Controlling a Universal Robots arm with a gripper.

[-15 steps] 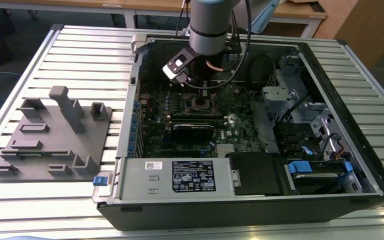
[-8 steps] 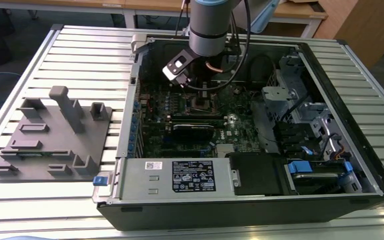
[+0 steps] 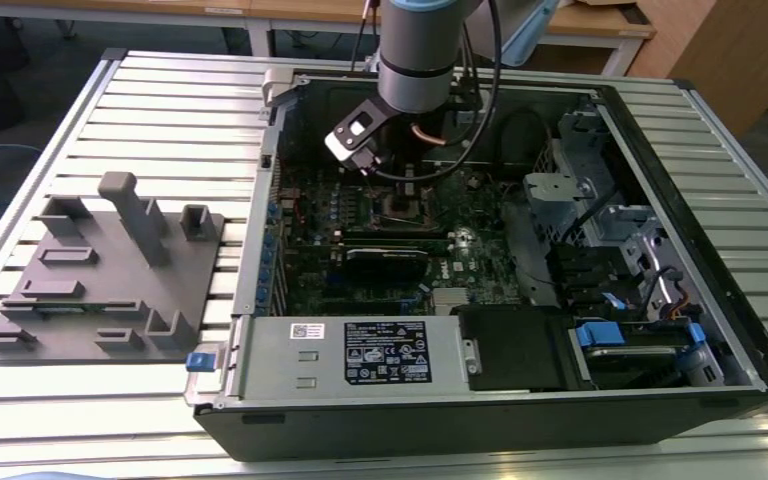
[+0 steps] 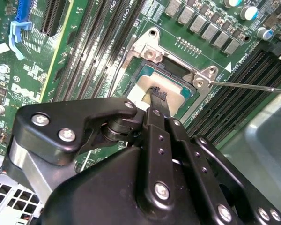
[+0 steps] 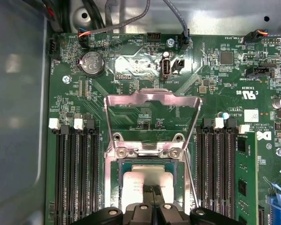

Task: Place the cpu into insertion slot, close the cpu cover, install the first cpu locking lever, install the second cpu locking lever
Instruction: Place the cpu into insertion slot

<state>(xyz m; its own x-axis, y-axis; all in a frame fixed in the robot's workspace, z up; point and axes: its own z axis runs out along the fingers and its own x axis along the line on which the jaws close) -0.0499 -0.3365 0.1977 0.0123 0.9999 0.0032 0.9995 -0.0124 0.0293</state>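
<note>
The cpu [image 5: 141,180] was seen lying in the insertion slot [image 5: 111,183], directly under the gripper [image 5: 152,188].
Its jaws were held narrow on the chip's top, seemingly unclamped; the cpu cover [image 5: 152,97] stood raised beyond them. Level seating was to be confirmed before release.

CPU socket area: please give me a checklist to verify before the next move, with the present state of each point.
1. cpu lies in the insertion slot: ok.
2. cpu seated flat: cannot tell.
3. cpu cover closed: not ok, it stands open.
4. gripper clear of the cpu: not ok, its shut tips are over it.
5. locking lever latched: not ok, it sticks out free.
</note>
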